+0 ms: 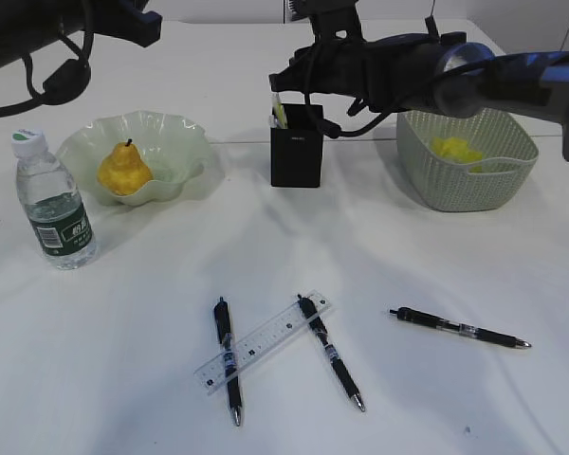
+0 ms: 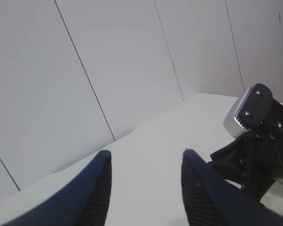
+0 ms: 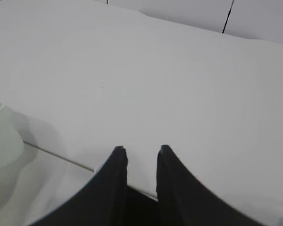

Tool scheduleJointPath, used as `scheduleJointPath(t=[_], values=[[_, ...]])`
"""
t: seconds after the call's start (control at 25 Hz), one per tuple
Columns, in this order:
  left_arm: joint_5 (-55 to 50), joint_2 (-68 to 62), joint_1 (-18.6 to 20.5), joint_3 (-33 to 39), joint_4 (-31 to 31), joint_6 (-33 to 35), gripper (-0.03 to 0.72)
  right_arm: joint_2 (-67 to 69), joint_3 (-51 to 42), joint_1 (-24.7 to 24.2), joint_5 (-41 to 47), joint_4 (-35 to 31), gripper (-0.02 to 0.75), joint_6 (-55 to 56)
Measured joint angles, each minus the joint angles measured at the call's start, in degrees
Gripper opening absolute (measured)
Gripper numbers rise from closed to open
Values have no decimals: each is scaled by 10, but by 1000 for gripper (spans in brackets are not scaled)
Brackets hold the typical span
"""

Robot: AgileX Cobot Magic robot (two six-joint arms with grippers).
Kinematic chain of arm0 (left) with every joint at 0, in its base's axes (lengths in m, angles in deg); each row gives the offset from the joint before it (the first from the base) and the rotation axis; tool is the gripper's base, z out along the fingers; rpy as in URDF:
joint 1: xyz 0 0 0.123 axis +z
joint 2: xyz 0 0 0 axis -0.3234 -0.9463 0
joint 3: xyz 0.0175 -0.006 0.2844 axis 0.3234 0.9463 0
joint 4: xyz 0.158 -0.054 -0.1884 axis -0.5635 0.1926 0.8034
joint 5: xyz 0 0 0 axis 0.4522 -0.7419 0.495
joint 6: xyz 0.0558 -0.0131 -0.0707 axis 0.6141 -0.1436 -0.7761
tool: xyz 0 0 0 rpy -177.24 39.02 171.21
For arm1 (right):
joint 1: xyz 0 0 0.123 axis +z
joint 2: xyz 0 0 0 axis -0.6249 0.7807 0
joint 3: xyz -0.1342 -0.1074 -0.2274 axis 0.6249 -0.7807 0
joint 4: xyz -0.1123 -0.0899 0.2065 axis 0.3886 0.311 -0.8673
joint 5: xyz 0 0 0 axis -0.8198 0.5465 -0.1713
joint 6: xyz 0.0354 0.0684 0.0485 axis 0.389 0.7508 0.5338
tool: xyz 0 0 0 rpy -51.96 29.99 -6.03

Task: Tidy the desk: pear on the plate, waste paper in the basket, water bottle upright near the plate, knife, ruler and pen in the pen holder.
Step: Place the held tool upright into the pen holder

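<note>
Nearest the exterior camera lie three pens (image 1: 228, 361) and one ruler (image 1: 263, 341); the ruler rests across two of the pens, the third pen (image 1: 459, 328) lies apart to the right, and all still need to go to the one pen holder (image 1: 296, 144), which already has something pale and yellow standing in it. One pear (image 1: 123, 170) sits in the plate (image 1: 183, 133), one water bottle (image 1: 54, 202) stands upright just beside it, and yellow waste paper (image 1: 455, 149) lies in the basket (image 1: 465, 185), so those steps look done. From the left wrist, the left gripper (image 2: 146, 188) hangs empty, jaws fairly wide, over bare desk (image 2: 179, 127), probably parked. From the right wrist, the right gripper (image 3: 141, 165) shows a narrow gap with nothing between the fingers, above the holder's dark edge, the plate's rim at left.
</note>
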Motion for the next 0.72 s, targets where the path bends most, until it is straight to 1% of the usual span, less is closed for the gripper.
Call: scheduleJointPath(t=[0.16, 0.36, 0.44, 0.52, 0.6, 0.72], values=[[0, 0, 0, 0, 0, 0, 341, -19, -49, 0, -3, -5, 166, -2], [0, 0, 0, 0, 0, 0, 341, -63, -99, 0, -39, -35, 166, -2], [0, 0, 0, 0, 0, 0, 341, -88, -118, 0, -48, -61, 166, -9], [0, 0, 0, 0, 0, 0, 341, -112, -137, 0, -61, -112, 166, -27], [0, 0, 0, 0, 0, 0, 341, -133, -157, 0, -87, -149, 167, -43], [0, 0, 0, 0, 0, 0, 341, -162, -191, 5, -139, -167, 166, -50]])
